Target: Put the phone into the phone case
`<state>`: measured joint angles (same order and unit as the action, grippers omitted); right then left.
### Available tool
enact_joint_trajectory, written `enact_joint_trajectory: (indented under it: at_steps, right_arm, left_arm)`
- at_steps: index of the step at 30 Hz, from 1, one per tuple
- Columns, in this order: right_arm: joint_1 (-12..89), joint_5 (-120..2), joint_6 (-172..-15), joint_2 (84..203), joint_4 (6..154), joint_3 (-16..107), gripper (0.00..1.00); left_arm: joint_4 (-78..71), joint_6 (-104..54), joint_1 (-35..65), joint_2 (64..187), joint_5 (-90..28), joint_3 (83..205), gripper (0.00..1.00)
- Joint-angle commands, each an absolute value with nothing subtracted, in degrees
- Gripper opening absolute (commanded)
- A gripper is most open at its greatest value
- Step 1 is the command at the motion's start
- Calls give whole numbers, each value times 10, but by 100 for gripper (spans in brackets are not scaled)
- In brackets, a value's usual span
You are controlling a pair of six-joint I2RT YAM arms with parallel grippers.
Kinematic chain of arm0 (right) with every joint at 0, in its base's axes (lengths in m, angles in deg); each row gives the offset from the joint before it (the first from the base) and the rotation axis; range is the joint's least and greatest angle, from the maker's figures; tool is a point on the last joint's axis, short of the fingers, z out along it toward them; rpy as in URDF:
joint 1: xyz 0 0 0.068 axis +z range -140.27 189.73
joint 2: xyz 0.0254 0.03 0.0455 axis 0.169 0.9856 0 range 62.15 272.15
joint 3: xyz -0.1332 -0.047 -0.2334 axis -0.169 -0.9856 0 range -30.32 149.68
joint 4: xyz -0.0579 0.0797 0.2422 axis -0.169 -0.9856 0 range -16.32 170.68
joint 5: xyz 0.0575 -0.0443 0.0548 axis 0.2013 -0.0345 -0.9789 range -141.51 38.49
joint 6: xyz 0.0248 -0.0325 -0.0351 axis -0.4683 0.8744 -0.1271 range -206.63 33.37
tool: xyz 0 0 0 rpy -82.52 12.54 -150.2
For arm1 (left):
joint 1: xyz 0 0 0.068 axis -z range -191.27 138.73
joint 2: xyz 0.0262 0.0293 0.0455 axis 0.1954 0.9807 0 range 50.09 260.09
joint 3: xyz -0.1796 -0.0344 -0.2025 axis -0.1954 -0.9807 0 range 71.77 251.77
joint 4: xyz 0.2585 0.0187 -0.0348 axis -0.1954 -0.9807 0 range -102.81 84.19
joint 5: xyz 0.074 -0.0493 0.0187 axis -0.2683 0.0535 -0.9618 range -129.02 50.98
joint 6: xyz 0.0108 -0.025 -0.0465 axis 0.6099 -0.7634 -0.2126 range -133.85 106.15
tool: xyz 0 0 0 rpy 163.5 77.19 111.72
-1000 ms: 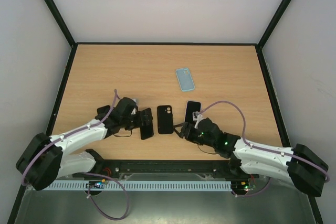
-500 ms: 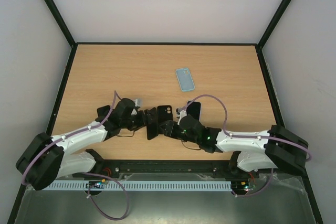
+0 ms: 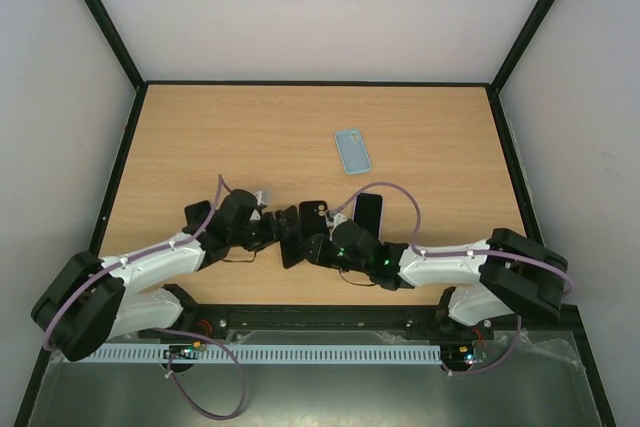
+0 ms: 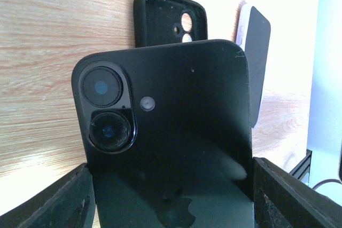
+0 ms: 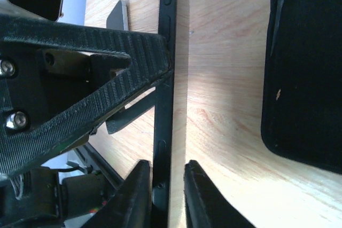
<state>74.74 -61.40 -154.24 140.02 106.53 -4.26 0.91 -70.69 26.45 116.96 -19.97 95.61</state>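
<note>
The black phone (image 4: 171, 132) is clamped by its long sides in my left gripper (image 4: 176, 201), back and camera lenses facing that wrist camera. From above, the phone (image 3: 290, 237) is at the near middle of the table, between both grippers. The empty black phone case (image 3: 313, 213) lies just beyond it, and the left wrist view shows the case (image 4: 168, 22) hollow side up. My right gripper (image 5: 166, 166) straddles the phone's thin edge (image 5: 163, 105). Its jaws are narrow: one finger is against the edge and a slit of table shows at the other.
A second dark phone with a white edge (image 3: 367, 212) lies right of the case. A light blue case (image 3: 351, 150) lies farther back at mid-table. The left gripper's ribbed finger (image 5: 80, 78) crowds the right wrist view. Black frame rails border the table.
The right arm swung left from beside the second phone to the phone held by the left gripper, and its jaws narrowed around that phone's edge. The left gripper kept its hold.
</note>
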Motion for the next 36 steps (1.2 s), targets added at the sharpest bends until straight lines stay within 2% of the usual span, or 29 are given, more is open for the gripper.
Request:
enact_joint_trajectory:
  at_steps: [1, 3, 6, 13, 16, 23, 36]
  right_arm:
    - [752, -621, -1543, 1423, 1083, -32, 12]
    - [752, -619, -1545, 1425, 1085, -35, 4]
    - [752, -613, -1549, 1419, 1082, -39, 2]
    - [752, -557, -1529, 1370, 996, -27, 2]
    - [752, -519, -1515, 1343, 928, -11, 2]
    - [751, -427, -1492, 1319, 783, 39, 2]
    - [752, -356, -1456, 1460, 625, 184, 2]
  left_arm:
    - [47, -715, 268, 1173, -184, 951, 48]
    - [48, -714, 268, 1174, -182, 951, 49]
    - [49, -711, 268, 1173, -177, 952, 55]
    - [19, -690, 266, 1149, -182, 967, 92]
    - [5, -685, 260, 1133, -189, 967, 100]
    - [-7, -662, 242, 1132, -191, 966, 100]
    - [26, -653, 199, 1175, -163, 944, 83]
